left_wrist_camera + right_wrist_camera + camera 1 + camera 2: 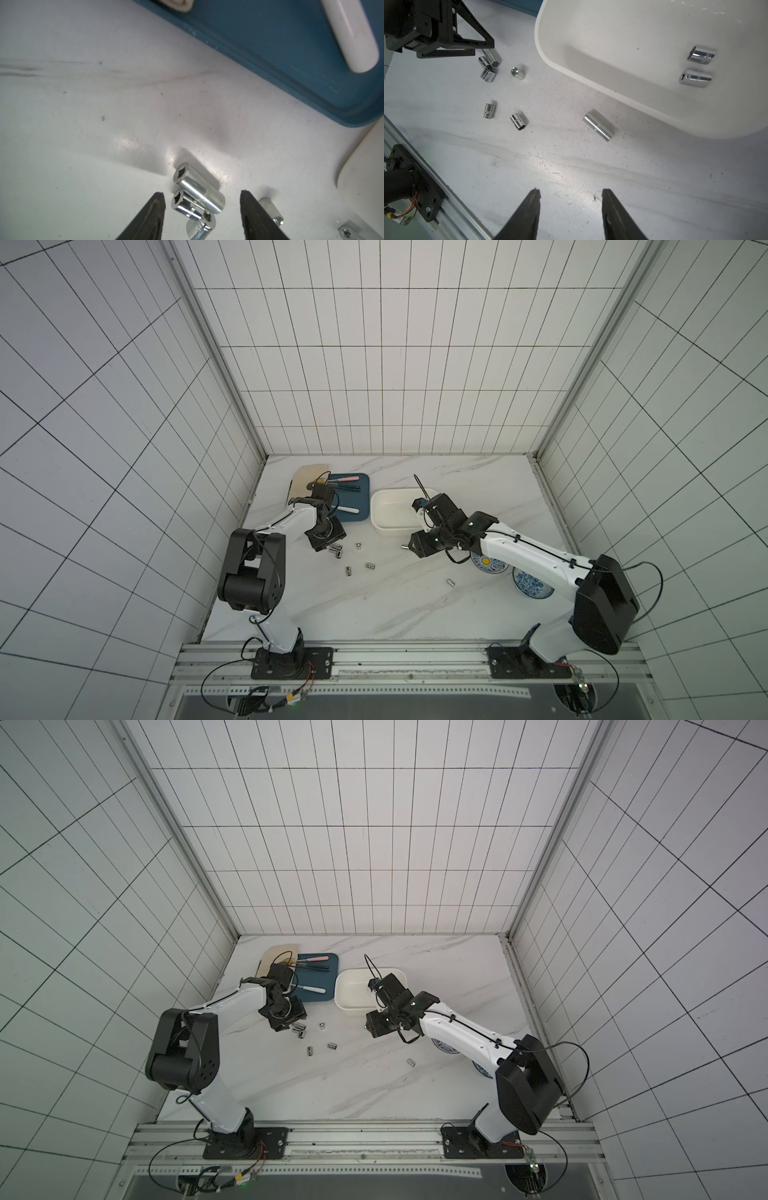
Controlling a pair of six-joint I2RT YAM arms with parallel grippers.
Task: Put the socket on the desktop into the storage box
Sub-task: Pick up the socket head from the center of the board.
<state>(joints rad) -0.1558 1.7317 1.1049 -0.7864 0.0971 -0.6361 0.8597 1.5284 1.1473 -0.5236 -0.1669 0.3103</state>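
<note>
step in hand: pick on the left side, no grasp yet. my left jaws are spread and low over the desk [374,605], straddling a clump of three sockets [197,199] just near-side of the blue tray [291,62]. there's a gap between the clump and each jaw, so nothing is gripped. the three touch each other: a long socket [199,191] lying flat, a shorter socket [184,204] against it, and a third socket [200,226] at their end.

my right jaws are also spread and empty, over bare desk on the near side of the storage box [612,41].

status: one boxed socket [700,55] and its neighbour [695,78] already lie in the box. i count eight left on the desk:
- the clump of three
- a lone socket [357,546] just right of the clump
- a near-left socket [347,571] and a near-mid socket [370,566]
- a stray long socket [599,125] just beside the box's near wall
- a far-right socket [450,582] by the patterned plates [490,564]

so my read is that the job is early.

next move, my call: clamping all three risks one squirting out sideways – better to centre on a single socket, probably the long one, and square up to its sides before clamping. then lift, carry it right and over the box rim, and let go low. the right side could take the stray one by the wall.
</note>
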